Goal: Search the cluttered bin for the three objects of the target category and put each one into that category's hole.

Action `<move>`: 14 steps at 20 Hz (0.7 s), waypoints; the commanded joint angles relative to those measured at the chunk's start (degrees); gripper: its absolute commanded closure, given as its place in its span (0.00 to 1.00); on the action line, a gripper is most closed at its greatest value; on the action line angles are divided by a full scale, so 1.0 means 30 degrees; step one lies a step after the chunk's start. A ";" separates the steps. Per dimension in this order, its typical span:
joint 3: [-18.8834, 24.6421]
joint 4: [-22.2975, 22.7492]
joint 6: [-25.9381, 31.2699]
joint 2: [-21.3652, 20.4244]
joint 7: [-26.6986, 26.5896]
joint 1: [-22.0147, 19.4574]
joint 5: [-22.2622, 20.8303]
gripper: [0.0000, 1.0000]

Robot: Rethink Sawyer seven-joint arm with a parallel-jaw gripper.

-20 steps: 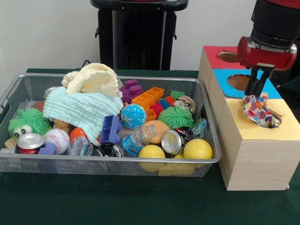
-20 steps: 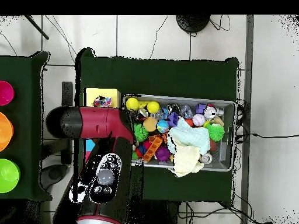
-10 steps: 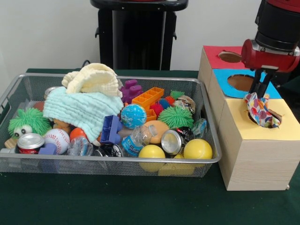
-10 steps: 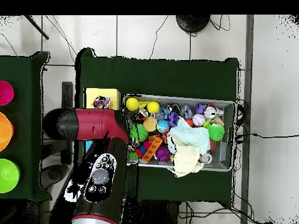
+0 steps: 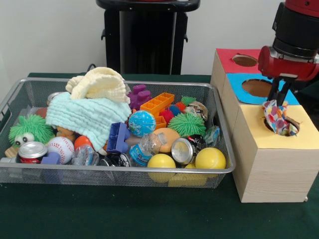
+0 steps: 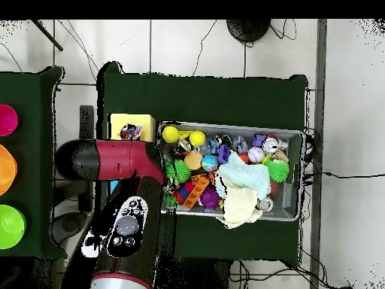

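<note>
Front view: the gripper [image 5: 279, 98] hangs over the yellow-topped section of the wooden sorting box [image 5: 269, 164], its dark fingers reaching down to the top of a spotted multicoloured cloth [image 5: 277, 118]. The cloth sits bunched in the yellow hole [image 5: 285, 125], part of it sticking up above the rim. Whether the fingers are pinching the cloth or merely touching it cannot be told. Behind the yellow hole lie the blue hole [image 5: 258, 87] and, farther back, the red hole [image 5: 244, 60]; both are uncovered. The box stands just beside the wire bin [image 5: 114, 175], with only a narrow gap between the two. Inside the bin, nearest the box, are two yellow balls [image 5: 210, 158], a green spiky ball [image 5: 186, 124] and a shiny can [image 5: 183, 150]. A pale green towel [image 5: 84, 117] and a cream cloth [image 5: 98, 83] are heaped over the bin's middle, covering things below them. A baseball [image 5: 60, 149], a red soda can [image 5: 32, 152] and a green fuzzy toy [image 5: 30, 129] sit at the end of the bin away from the box.

Overhead view: the red arm [image 6: 113, 159] crosses above the box and hides most of it; only the yellow section with the cloth shows, beside the bin's short wall. The gripper is hidden under the arm.
</note>
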 commanded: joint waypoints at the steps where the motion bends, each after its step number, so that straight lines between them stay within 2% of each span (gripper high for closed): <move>1: 0.1139 -0.0921 -0.0437 0.2017 0.3384 -0.0113 -0.0227 1.00; 5: 0.0924 -0.1807 -0.0321 0.2539 0.3778 0.0070 -0.0126 1.00; 14: 0.0766 -0.2671 -0.0552 0.3159 0.4091 0.0107 -0.0017 1.00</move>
